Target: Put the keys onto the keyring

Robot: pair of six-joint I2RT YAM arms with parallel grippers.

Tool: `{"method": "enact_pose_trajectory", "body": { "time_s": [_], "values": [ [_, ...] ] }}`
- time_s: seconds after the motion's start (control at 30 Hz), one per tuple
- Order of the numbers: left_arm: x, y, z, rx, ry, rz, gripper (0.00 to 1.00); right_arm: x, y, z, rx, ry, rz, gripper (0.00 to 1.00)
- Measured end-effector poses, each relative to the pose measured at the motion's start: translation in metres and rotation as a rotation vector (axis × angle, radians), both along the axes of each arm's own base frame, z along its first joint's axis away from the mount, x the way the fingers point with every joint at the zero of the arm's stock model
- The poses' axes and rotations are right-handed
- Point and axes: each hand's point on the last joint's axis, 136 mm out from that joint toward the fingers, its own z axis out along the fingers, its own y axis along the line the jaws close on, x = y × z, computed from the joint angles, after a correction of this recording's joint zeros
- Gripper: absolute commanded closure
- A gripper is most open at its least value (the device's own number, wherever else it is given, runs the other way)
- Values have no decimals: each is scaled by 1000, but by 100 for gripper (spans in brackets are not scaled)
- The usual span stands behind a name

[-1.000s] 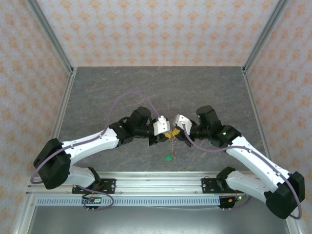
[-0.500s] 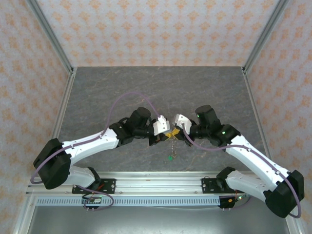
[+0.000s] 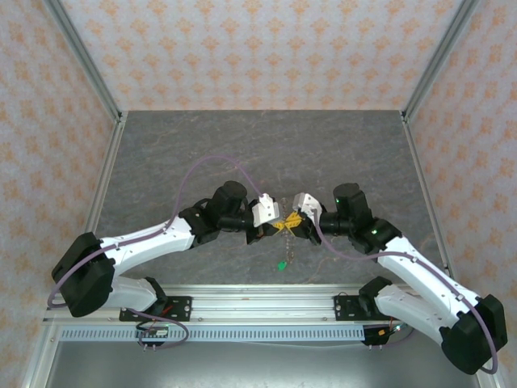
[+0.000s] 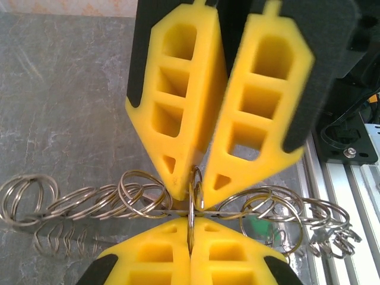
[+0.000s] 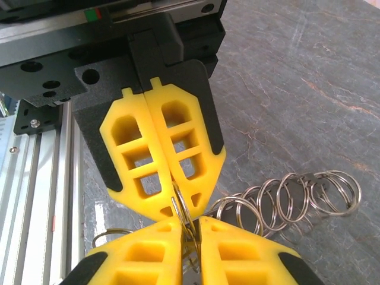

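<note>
1. While both grippers meet tip to tip above the table (image 3: 242,145), keep the keyring (image 4: 139,193) level between them so the pinched loop does not twist.
2. Hold the left gripper (image 4: 191,224) fixed as the anchor; make any spreading or threading move with the right gripper (image 5: 190,224) alone, slowly.
3. Judge the risk: a slack grip lets the chain of wire loops drop toward the table.
4. Left gripper: fully closed, pinching one wire loop of the keyring edge-on.
5. Right gripper: tips a narrow slit apart with loop wire in the slit; whether it clamps cannot be told.
6. Keyring: hangs between the tips, near the table's front middle, its green tag (image 3: 279,264) dangling below.
7. Keys: if any, too small to make out.
</note>
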Motion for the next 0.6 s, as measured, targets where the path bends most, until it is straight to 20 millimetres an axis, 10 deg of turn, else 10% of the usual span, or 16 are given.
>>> {"method": "enact_pose_trajectory", "body": {
  "time_s": [0.6],
  "values": [
    [8,0,6,1,-31,28,79,3,-3,-7,-76,45,-9,100]
  ]
}}
